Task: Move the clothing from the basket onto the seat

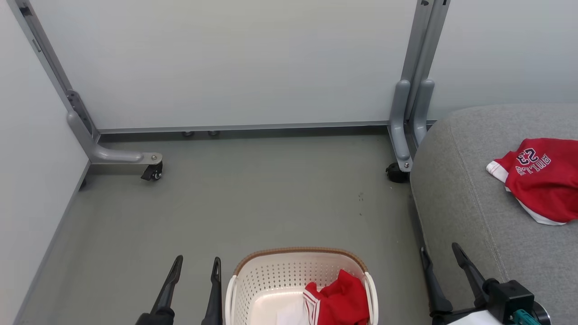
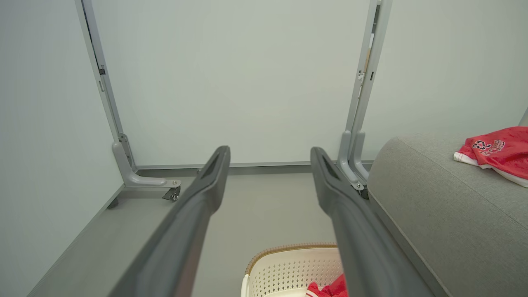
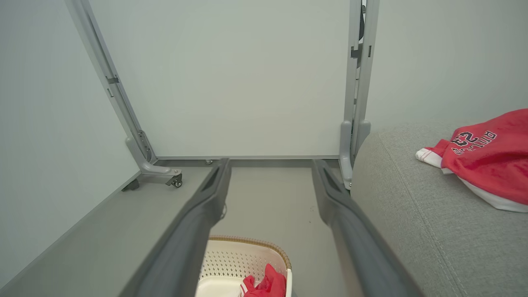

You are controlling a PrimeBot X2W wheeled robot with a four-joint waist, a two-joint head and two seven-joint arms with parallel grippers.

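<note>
Head view: left gripper [image 1: 197, 262] sits at the lower left, well above the floor [image 1: 248, 198], fingers pointing up the view. The fingers are parted with a moderate gap and nothing is between them. The basket [image 1: 271, 280] stands just beside it to the right, not touching. A red striped garment [image 1: 341, 302] lies bunched in the basket's right half, white stripes showing on its left edge. It is beside the left fingers, not between them. The right gripper [image 1: 439, 249] is at the lower right by the front left edge of the sofa cushion [image 1: 465, 212]. Its fingers lean a little left, are parted and hold nothing. The red jersey [image 1: 546, 180] with "23" and white trim lies on the cushion at the far right, well apart from both grippers. Pale wall panels [image 1: 235, 63] on grey frames stand behind, one foot with a caster [image 1: 153, 172].

Left wrist view: both fingers run up from the bottom, spread wide, aimed at the back panel with bare floor between them. The basket rim is at the bottom edge between the fingers, partly behind the right one. A bit of red cloth shows inside. The jersey is on the cushion at the far right.

Right wrist view: the fingers are spread wide with nothing gripped. The basket is low between them, closer to the left finger, with the striped garment inside by its right wall. The cushion is to the right of the right finger, with the jersey on it, away from the fingertips.
</note>
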